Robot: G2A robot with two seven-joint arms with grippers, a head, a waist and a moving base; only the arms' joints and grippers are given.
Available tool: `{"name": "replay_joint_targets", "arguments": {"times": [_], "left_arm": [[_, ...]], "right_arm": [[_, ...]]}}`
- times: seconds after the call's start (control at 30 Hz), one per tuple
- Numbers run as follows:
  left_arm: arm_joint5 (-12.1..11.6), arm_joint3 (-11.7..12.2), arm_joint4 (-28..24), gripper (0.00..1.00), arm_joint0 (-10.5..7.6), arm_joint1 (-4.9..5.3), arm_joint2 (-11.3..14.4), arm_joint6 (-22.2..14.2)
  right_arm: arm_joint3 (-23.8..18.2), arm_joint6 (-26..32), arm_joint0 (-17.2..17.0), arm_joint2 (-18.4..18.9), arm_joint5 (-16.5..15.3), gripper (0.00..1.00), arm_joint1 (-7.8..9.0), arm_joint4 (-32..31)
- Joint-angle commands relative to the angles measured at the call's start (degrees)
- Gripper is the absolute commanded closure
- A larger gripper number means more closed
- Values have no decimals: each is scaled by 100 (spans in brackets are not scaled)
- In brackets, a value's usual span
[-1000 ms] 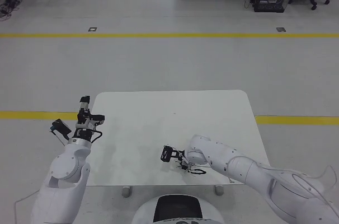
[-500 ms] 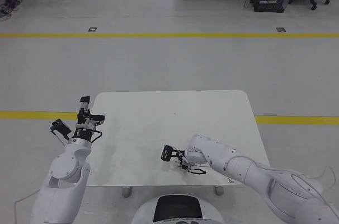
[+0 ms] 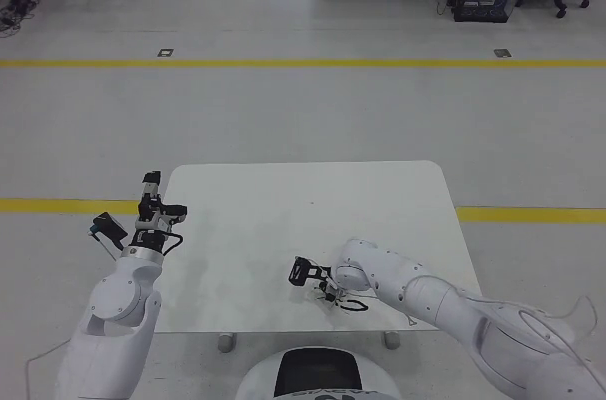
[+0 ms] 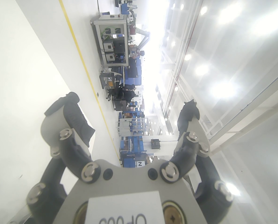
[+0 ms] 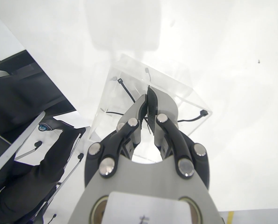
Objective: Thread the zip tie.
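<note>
1. White bench [image 3: 303, 205] on a pale floor [image 3: 303, 110] crossed by yellow lines [image 3: 283, 63].
2. Right claw [image 5: 147, 94], near the front edge, pinches the zip tie [image 5: 127, 91] above a clear box [image 5: 176, 89].
3. Left claw [image 4: 129, 101] is spread at the left edge.

one desk [image 3: 313, 200], two pincers: left pincer [image 4: 129, 101], right pincer [image 5: 147, 95]; by the right one, one clear box [image 5: 183, 92] and at least two black zip ties [image 5: 120, 81].

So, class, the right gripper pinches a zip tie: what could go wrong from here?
The zip tie is thin and could slip or twist in the shut right gripper. Other ties lie in the clear box and may snag. The open left gripper is far off, steadying nothing.
</note>
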Motion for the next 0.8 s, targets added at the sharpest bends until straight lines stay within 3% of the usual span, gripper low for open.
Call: {"name": "replay_joint_targets", "arguments": {"times": [0.0,0.17,0.3,0.53,0.77], "left_arm": [[0,0,0,0,0,0,0,0],[0,0,0,0,0,0,0,0],[0,0,0,0,0,0,0,0],[0,0,0,0,0,0,0,0],[0,0,0,0,0,0,0,0]], "right_arm": [[-23,-10,6,-2,0,100,6,4],[-288,-2,4,33,0,100,106,-49],[-650,-17,-43,135,0,100,277,-104],[-1396,-224,-243,458,0,100,735,-193],[-2136,-572,-534,850,0,100,1294,-199]]}}
